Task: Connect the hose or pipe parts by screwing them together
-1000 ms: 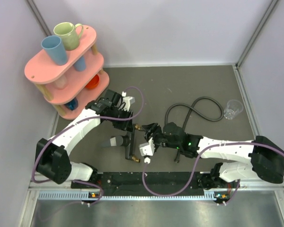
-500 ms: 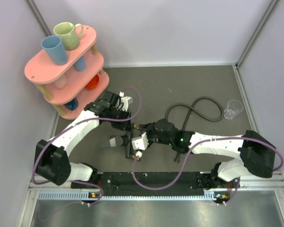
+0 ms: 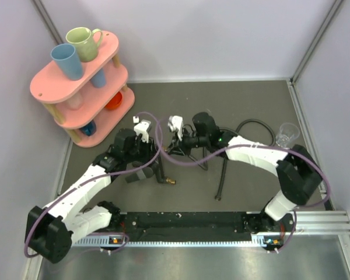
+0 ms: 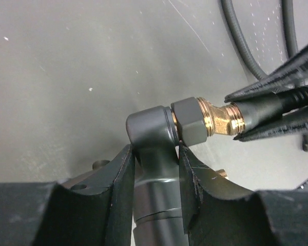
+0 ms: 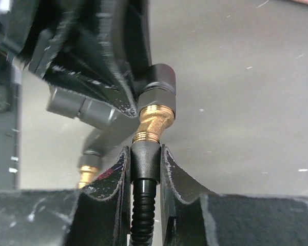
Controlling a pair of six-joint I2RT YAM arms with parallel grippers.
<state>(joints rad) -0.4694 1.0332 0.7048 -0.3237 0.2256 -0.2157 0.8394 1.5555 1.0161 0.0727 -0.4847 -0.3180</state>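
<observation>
The forked fitting (image 4: 153, 128) is a dark grey body with a brass elbow (image 4: 218, 117) on one branch. My left gripper (image 4: 155, 154) is shut on its stem. The hose (image 3: 252, 125) loops across the right of the table. Its knurled end nut (image 5: 145, 156) sits against the brass thread (image 5: 153, 120), with my right gripper (image 5: 145, 154) shut on that nut. In the top view the two grippers meet mid-table, the left gripper (image 3: 154, 165) beside the right gripper (image 3: 177, 147), and the fitting's other brass end (image 3: 170, 181) sticks out toward me.
A pink three-tier rack (image 3: 76, 81) with cups stands at the far left. A clear plastic cup (image 3: 287, 134) sits near the right wall. The free hose end (image 3: 220, 195) lies near the front rail (image 3: 186, 221). Purple cables arch over both wrists.
My right wrist has swung away from the front edge toward the far side and its jaws have closed on the hose nut. The left arm has shifted slightly, still holding the fitting.
</observation>
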